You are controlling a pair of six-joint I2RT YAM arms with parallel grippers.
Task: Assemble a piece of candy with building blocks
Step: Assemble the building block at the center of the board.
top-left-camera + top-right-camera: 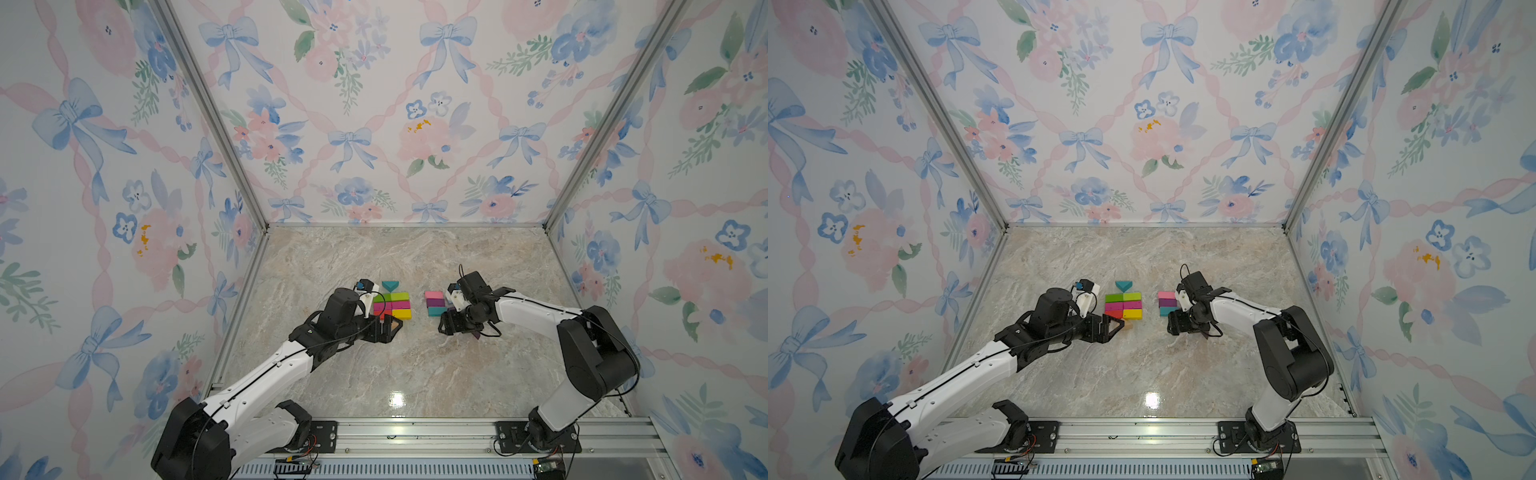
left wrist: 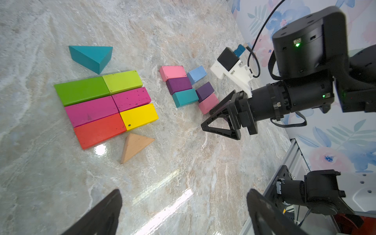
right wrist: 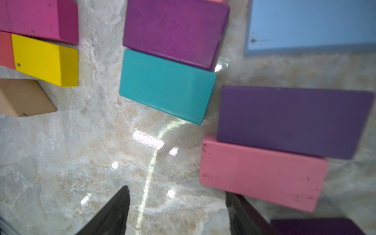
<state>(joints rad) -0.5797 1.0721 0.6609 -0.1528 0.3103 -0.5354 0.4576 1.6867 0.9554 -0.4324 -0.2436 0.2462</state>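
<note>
Six building blocks lie joined in a rectangle: green, lime, two magenta, red and yellow. A teal wedge lies at one end of it and a tan wedge at the other. My left gripper is open over bare marble near the tan wedge. Beside a cluster of small blocks, pink, purple, teal and light blue, my right gripper stands open and holds nothing.
A dark purple block lies just outside one right finger. In both top views the block rectangle and the cluster sit mid-table between the arms. Floral walls close off three sides, and a metal rail runs along the front.
</note>
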